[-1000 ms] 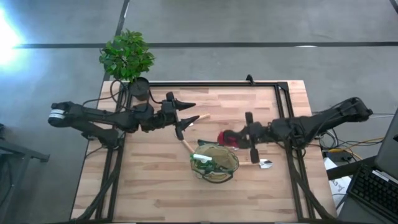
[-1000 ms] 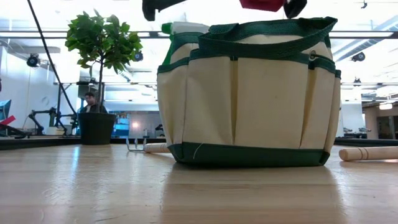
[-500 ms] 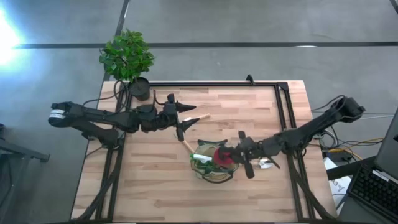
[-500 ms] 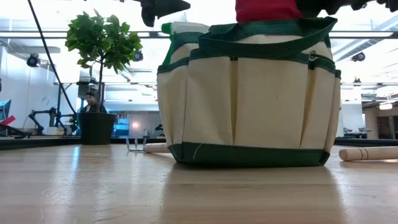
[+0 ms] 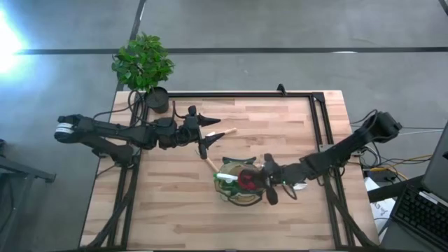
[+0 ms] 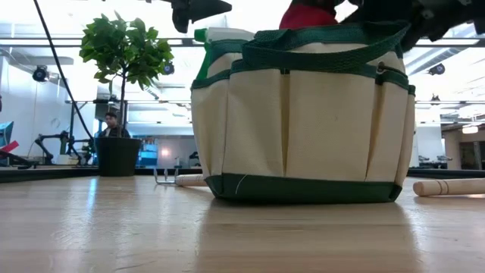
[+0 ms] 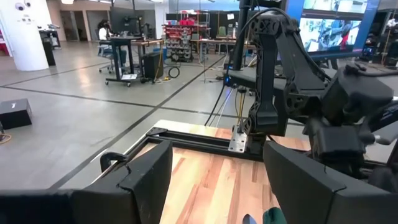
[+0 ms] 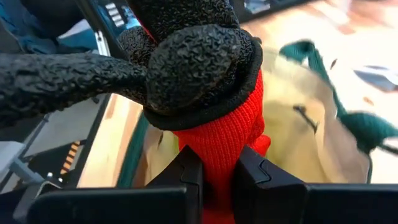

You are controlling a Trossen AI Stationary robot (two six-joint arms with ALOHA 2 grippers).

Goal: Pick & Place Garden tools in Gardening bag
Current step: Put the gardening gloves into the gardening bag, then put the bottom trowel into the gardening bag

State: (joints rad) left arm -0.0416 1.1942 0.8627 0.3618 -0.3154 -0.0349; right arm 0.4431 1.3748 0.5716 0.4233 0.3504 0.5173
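Right gripper (image 5: 260,183): I see it pinching the red glove (image 8: 219,149) over the gardening bag (image 5: 241,183).
Left gripper (image 5: 208,131): spread, at the bag's eleven o'clock.

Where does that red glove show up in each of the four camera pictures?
High view: red glove over the gardening bag, held by the right gripper.
Low view: a red bit above the bag's rim, top centre.
Left wrist view: not in it.
Right wrist view: centre, pinched between the fingers.
Shared landmark: the bag.
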